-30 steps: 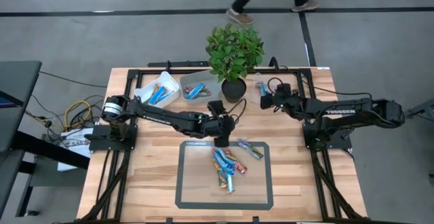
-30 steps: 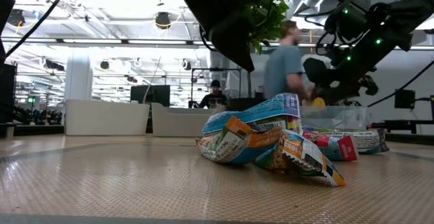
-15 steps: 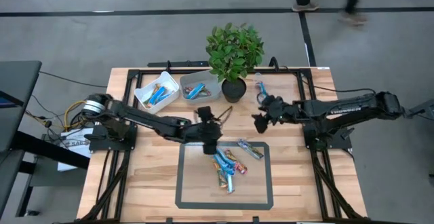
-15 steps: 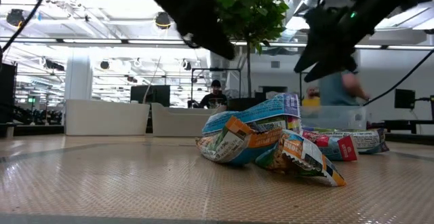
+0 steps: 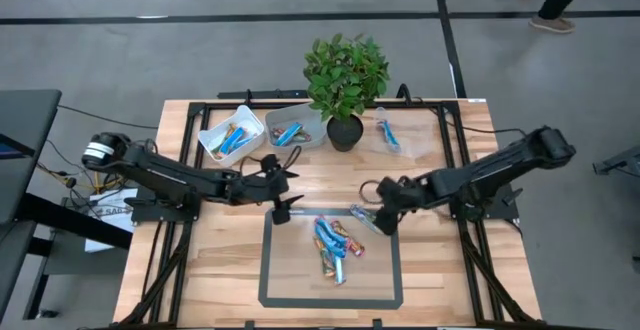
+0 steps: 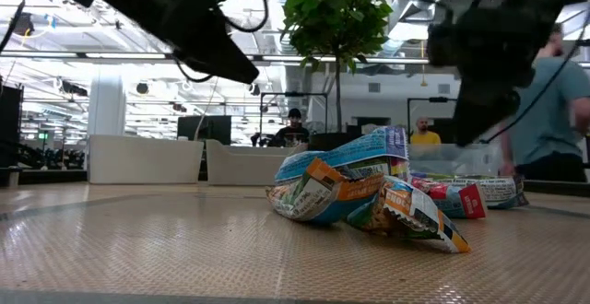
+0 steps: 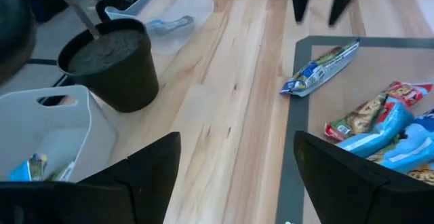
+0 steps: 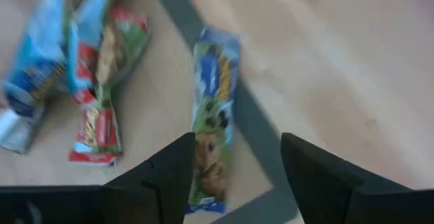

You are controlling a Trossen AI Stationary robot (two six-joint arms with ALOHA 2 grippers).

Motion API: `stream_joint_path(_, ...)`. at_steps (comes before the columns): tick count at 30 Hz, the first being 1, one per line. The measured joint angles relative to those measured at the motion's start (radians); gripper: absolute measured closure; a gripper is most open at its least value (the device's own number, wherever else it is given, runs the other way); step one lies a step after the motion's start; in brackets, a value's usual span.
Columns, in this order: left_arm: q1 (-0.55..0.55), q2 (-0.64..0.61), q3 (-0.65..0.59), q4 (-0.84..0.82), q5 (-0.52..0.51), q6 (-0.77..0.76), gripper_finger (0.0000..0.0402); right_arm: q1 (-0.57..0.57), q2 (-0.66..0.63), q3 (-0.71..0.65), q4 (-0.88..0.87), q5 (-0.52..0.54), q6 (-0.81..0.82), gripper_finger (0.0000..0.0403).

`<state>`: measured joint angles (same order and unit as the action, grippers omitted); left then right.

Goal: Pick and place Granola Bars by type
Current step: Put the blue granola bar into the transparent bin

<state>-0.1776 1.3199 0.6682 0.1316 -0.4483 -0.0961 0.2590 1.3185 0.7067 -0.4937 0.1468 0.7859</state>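
Right gripper [image 5: 379, 213], fingers spread and empty, hovers over the mat's [image 5: 290, 292] far right edge above 1 lone bar [image 8: 213, 112], the Granola Bars [image 5: 334, 246] piled mid-mat, while the left gripper [image 5: 283, 184] waits open beyond the far left corner; wrapper print unreadable.

We see bright blue, green and red wrappers on the granola bars [image 5: 335, 242], a dark-bordered tan mat [image 5: 290, 275], a black pot [image 5: 344, 133] and pale wood table [image 5: 200, 260]
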Motion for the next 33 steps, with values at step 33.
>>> stream_joint_path(33, -0.028, -0.069, -0.054, -0.009, -0.01, -0.048, 0.0123, 0.02, 0.379, 0.177, -0.037, -0.061, -0.087, 0.0319)
